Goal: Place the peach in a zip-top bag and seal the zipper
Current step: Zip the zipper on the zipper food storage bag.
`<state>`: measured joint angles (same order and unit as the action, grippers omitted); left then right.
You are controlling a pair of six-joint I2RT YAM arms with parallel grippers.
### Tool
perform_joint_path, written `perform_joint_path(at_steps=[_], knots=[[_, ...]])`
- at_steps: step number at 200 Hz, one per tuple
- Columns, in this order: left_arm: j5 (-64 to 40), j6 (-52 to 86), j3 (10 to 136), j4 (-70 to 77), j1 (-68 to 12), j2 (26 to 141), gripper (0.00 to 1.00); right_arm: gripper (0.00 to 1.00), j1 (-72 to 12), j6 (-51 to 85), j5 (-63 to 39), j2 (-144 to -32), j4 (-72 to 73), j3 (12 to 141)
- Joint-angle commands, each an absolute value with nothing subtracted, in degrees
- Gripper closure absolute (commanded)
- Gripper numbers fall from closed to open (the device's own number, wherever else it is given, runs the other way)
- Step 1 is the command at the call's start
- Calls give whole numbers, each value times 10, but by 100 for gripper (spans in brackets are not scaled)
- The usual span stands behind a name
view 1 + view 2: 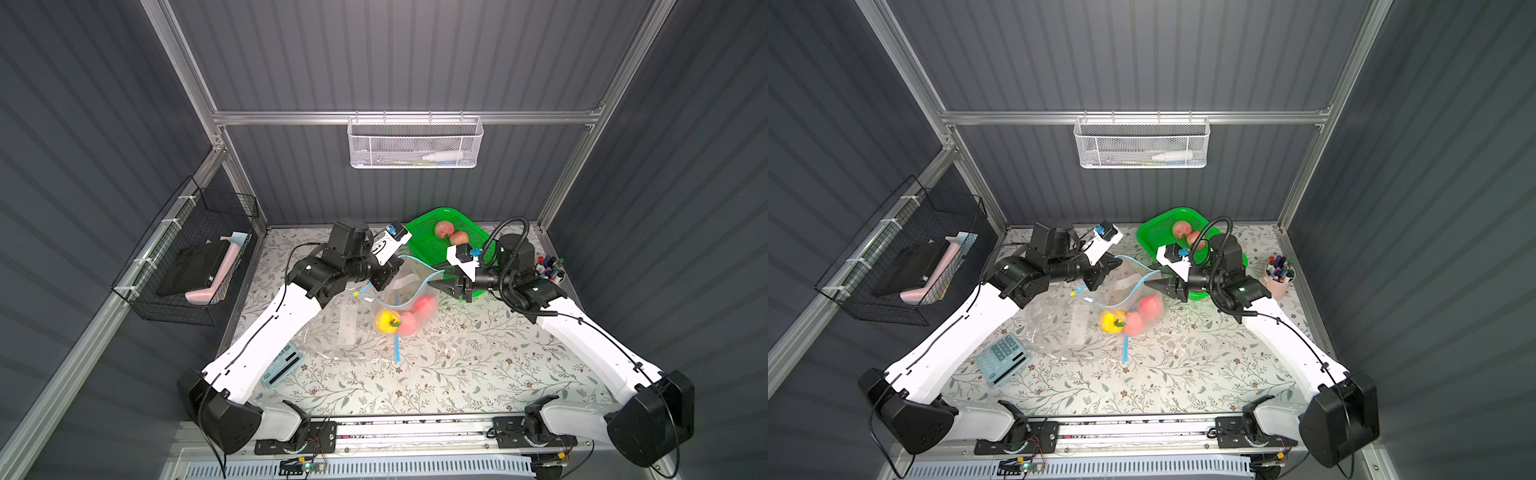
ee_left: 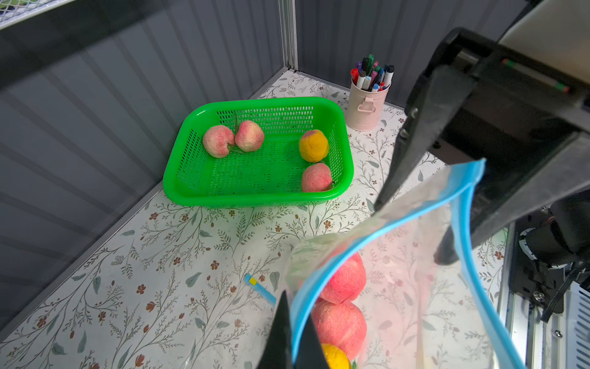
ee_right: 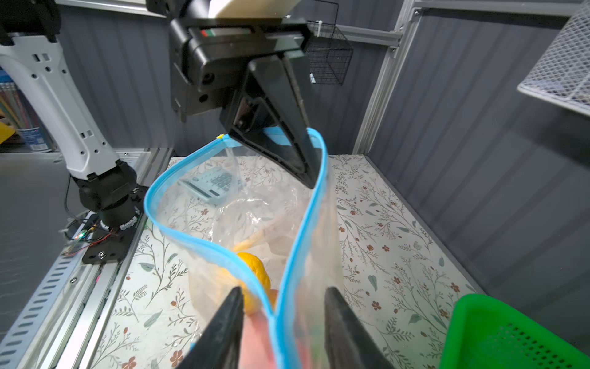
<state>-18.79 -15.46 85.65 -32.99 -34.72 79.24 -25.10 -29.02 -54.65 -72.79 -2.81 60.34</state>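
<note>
**Clear zip-top bag (image 1: 409,278) with a blue zipper held open over the floral table (image 1: 457,374), fruit already inside.**

The bag is hung by its rim so that the mouth gapes. The left end effector (image 2: 292,345) is clamped on the zipper strip. The right end effector (image 3: 284,290) is set astride the opposite rim with its jaws apart, judged ready to pinch the seal. Two pink peaches (image 1: 424,305) and one yellow fruit (image 1: 386,320) are counted inside. Farther back, three peaches (image 2: 218,140) and one orange-yellow fruit (image 2: 313,145) lie in the single green plastic basket (image 2: 255,201).
</note>
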Motion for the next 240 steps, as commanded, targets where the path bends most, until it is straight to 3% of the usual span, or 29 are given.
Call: perform_joint_path(at_steps=[1, 8, 13, 25, 34, 45, 61, 98, 150, 199, 240], knots=[[-180, -125, 854, -301, -345, 775, 94, 86, -250, -303, -574, -736, -42, 603], [-161, -104, 856, -297, -344, 777, 86, 95, -250, -292, -567, -737, -38, 603], [-146, -88, 860, -297, -344, 780, 75, 100, -250, -286, -562, -737, -39, 603], [-106, -45, 868, -295, -344, 788, 42, 100, -250, -263, -539, -735, -32, 598], [-77, -10, 876, -289, -344, 795, 25, 100, -250, -242, -516, -731, -22, 592], [-44, 16, 888, -286, -342, 804, 11, 100, -249, -233, -494, -725, -21, 582], [-9, 48, 909, -299, -333, 813, 1, 100, -247, -213, -461, -714, 0, 567], [-13, 94, 876, -276, -288, 770, 0, 100, -231, -191, -436, -699, 25, 542], [-107, 143, 701, -198, -204, 639, 0, 100, -207, -143, -442, -707, 62, 531], [-147, 118, 566, -154, -203, 519, 0, 100, -176, -90, -498, -714, 134, 501], [-247, 81, 461, -50, -203, 482, 1, 100, -166, -58, -513, -736, 158, 501]])
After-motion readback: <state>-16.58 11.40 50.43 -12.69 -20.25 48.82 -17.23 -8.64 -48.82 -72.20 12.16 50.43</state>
